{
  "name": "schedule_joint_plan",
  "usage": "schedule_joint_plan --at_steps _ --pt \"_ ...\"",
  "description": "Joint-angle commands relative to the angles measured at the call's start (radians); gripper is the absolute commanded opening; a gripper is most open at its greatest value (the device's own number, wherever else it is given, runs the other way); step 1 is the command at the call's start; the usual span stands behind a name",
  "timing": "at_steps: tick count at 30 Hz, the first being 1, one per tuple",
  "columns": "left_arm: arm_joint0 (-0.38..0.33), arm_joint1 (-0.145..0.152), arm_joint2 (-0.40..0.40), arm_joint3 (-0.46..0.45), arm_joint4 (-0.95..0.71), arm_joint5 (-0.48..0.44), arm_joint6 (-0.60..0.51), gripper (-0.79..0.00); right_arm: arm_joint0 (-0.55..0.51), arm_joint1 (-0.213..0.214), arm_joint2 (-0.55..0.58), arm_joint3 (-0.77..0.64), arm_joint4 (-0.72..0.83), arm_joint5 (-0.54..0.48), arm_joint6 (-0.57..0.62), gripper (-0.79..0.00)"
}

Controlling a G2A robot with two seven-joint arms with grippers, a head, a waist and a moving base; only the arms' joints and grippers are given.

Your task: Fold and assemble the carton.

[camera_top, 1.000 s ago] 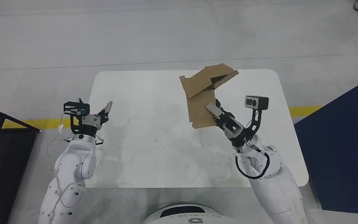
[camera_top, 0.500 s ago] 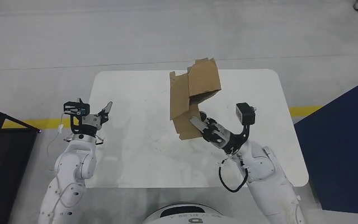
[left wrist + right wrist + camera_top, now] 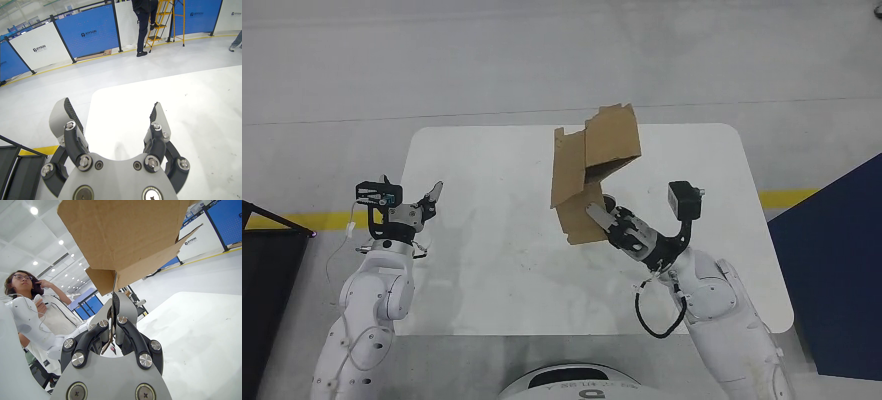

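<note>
right jaws clenched tight on a thin lower flap of the carton (image 3: pixel 594 165), the cardboard edge pinched right between them. the carton is up off the counter (image 3: pixel 482 260), held over its right half toward the far edge. it's tilted, with brown panels partly opened into a sleeve and loose flaps at the far end. in the right wrist view its big panel looms just above the jaws. over on the other side, left jaws released, spread wide with nothing between them, hovering at the counter's left edge, well apart from the carton.
</note>
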Motion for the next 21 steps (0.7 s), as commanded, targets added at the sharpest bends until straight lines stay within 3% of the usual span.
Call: schedule_joint_plan --at_steps 1,5,11,13,16,21 --pt "0.0 0.0 0.0 0.0 0.0 0.0 0.0 0.0 0.004 0.001 -0.003 -0.004 -0.014 0.007 0.01 -0.785" --pt "0.0 0.0 0.0 0.0 0.0 0.0 0.0 0.0 0.037 0.015 0.004 -0.035 -0.17 -0.008 0.139 -0.785" --pt "0.0 0.0 0.0 0.0 0.0 0.0 0.0 0.0 0.044 0.035 0.031 -0.163 -0.55 0.017 0.277 -0.785" --pt "0.0 0.0 0.0 0.0 0.0 0.0 0.0 0.0 0.044 0.042 0.037 -0.221 -0.742 0.039 0.324 -0.785" --pt "0.0 0.0 0.0 0.0 0.0 0.0 0.0 0.0 0.038 0.049 0.016 -0.289 -1.011 0.057 0.329 -0.785" --pt "0.0 0.0 0.0 0.0 0.0 0.0 0.0 0.0 0.023 0.057 -0.032 -0.326 -1.318 0.113 0.267 -0.785"
